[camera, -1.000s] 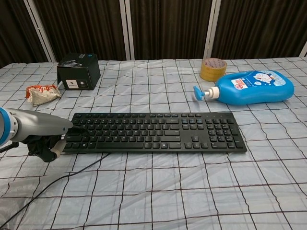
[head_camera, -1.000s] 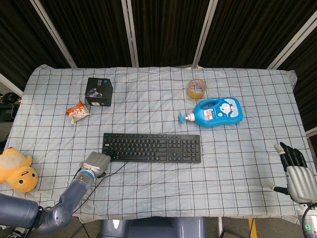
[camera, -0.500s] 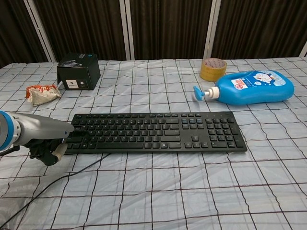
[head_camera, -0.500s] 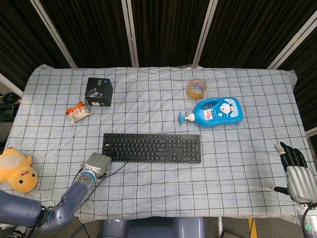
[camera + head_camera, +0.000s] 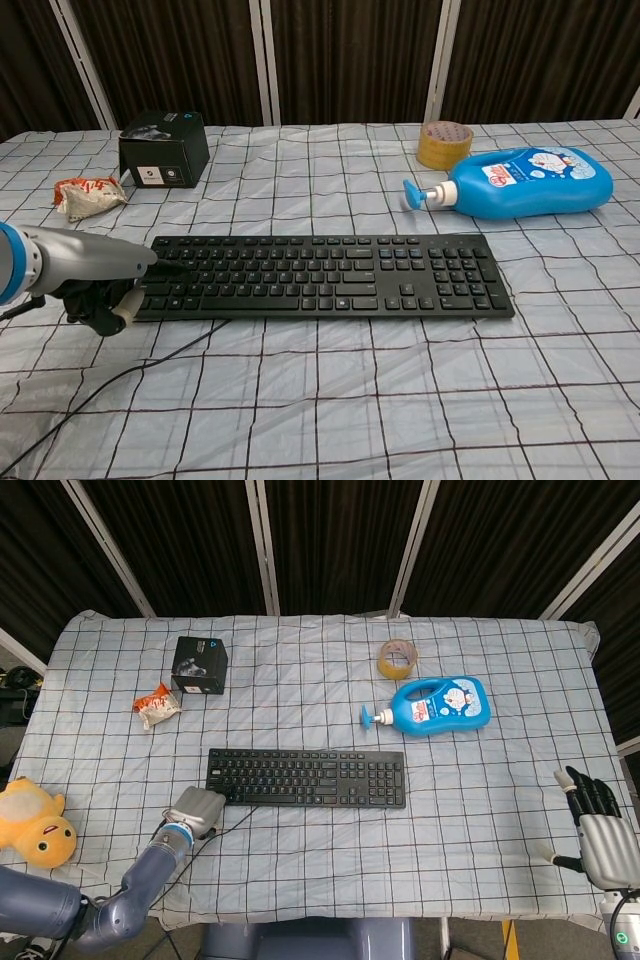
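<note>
Resting beside the keyboard (image 5: 306, 778), the left hand (image 5: 196, 811) has a finger stretched out onto the keys; right hand (image 5: 598, 825), fingers apart, sits empty at the surface (image 5: 480, 810) edge.

A checked cloth (image 5: 300, 680) covered the tabletop. A black keyboard (image 5: 306, 777) lay near the middle, and the left hand (image 5: 195, 810) rested at its near-left corner, a finger stretched out onto the keys. The right hand (image 5: 600, 830) hung off the tabletop's right edge, its dark fingers (image 5: 588, 792) straight and holding nothing. A blue bottle (image 5: 432, 706) lay on its side, with a tape roll (image 5: 397, 659) just behind it. At the far left sat a black box (image 5: 199, 665), a snack packet (image 5: 157, 705) beside it. A yellow plush toy (image 5: 33, 822) lay at the left edge.
</note>
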Robot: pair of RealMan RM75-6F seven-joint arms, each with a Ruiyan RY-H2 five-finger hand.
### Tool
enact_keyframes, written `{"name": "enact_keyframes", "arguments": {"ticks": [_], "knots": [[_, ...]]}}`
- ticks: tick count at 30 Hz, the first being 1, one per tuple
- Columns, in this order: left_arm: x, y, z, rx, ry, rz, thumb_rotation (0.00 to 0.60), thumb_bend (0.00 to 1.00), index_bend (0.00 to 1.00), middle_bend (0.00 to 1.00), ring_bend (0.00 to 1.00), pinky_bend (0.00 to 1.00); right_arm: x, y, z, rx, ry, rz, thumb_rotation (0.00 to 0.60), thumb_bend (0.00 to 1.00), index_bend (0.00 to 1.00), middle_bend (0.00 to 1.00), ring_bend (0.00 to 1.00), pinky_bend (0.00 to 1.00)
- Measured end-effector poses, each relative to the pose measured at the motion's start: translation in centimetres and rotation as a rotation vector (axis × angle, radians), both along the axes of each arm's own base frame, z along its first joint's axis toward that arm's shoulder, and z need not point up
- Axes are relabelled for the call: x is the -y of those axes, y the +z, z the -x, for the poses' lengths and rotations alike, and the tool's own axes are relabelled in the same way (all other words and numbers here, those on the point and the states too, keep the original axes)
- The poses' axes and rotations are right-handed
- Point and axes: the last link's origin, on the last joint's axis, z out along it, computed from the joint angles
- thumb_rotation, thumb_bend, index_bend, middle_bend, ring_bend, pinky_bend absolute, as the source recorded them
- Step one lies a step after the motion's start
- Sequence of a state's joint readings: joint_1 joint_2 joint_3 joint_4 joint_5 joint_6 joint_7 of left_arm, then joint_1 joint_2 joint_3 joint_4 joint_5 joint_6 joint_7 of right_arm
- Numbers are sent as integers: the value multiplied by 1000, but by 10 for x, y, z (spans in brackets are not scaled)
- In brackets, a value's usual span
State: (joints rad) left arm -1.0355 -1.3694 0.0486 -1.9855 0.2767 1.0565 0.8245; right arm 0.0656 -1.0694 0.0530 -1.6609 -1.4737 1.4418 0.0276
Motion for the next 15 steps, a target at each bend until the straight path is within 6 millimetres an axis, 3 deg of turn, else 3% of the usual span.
{"name": "enact_keyframes", "arguments": {"ticks": [3,6,8,10,12,15], "knots": [[-4,7,-7,44,-28,-44,600,984,43,756,660,491,0,0,0,2,-3,-1,600,77,33,0,0,0],[-7,17,-16,100,-78,-107,600,897,10,556,487,383,0,0,0,2,-2,-1,600,76,34,0,0,0],[-7,26,-21,138,-117,-153,600,785,0,370,347,313,0,0,0,2,-1,-2,600,76,34,0,0,0],[-4,37,-24,182,-167,-209,600,605,0,132,171,208,-1,0,0,0,1,-2,600,76,33,0,0,0],[1,51,-23,220,-210,-266,600,421,0,20,46,101,-1,0,0,-2,2,-1,600,76,33,0,0,0],[12,71,-12,248,-245,-348,600,174,0,0,0,0,-1,0,0,-2,1,0,600,76,33,0,0,0]]}}
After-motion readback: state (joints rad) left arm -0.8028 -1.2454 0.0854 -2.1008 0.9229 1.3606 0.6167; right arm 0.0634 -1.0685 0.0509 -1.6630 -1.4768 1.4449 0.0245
